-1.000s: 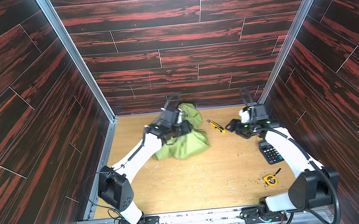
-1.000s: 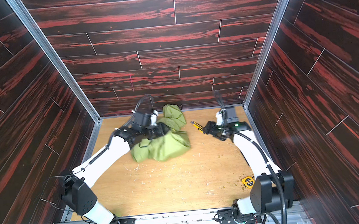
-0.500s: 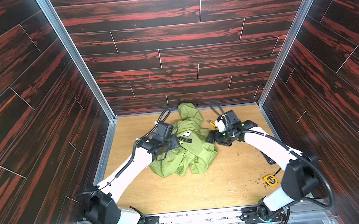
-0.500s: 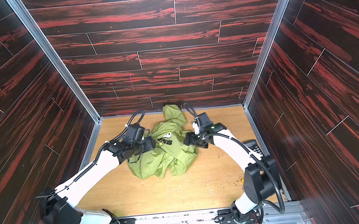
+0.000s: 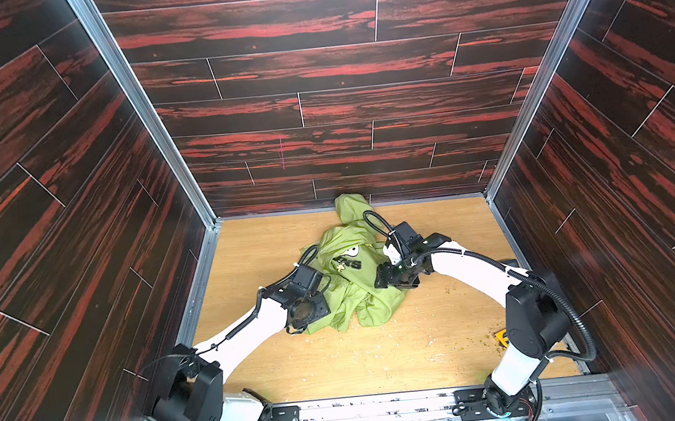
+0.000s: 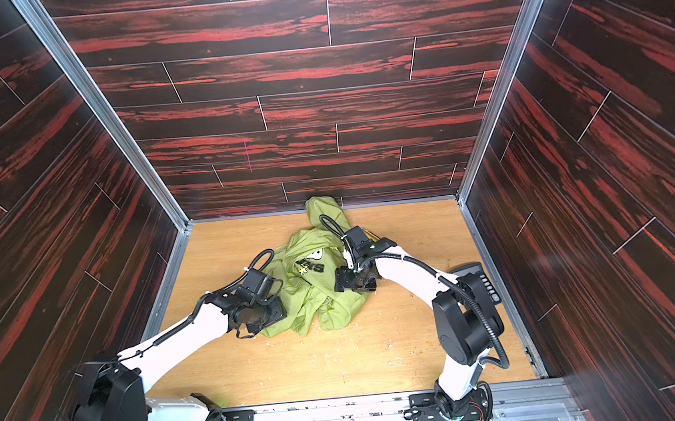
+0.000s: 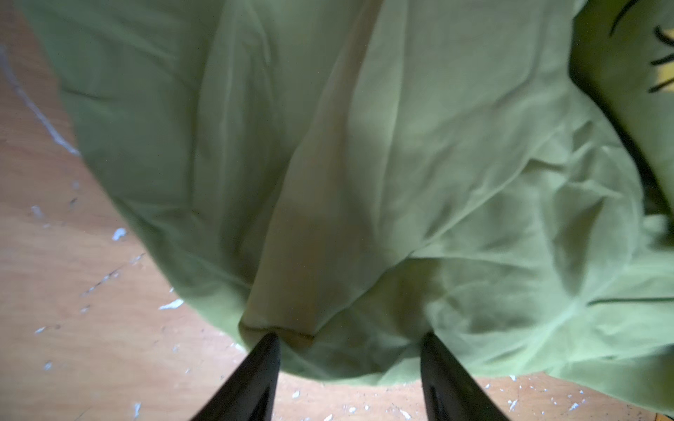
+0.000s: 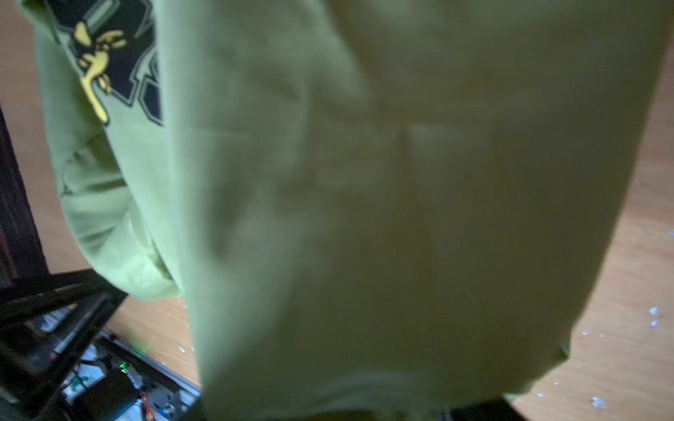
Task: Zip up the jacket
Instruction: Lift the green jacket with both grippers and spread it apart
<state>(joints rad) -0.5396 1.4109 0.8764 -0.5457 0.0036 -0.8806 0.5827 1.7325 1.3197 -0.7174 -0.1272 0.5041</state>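
**Jacket's one crumpled heap, both arms on it, zipper nowhere in sight**

So the lime-green jacket sits bunched up toward the back middle of the wooden table. One end pokes toward the rear wall, and the dark chest lettering faces up. It's nowhere near flat and I can't spot the zipper in any view. My guess is this is the untangling stage: spread it out so the front edges show.

That would explain where the arms are. The left gripper is down at the near-left edge of the heap with its jaws apart. The wrist view shows both fingertips over a hem fold, with cloth lying in the gap. Nothing's pinched, as far as I can see. It looks like a decent spot to catch a corner and drag it sideways.

The right gripper hangs over the opposite side of the pile. Its wrist camera is basically smothered in green fabric, with the lettering off to one side. No fingers show there, so I can't tell if it's open or clamped on cloth.

The risk, I'd say, is that the fabric's thin, so it's easy to grab two layers at once.
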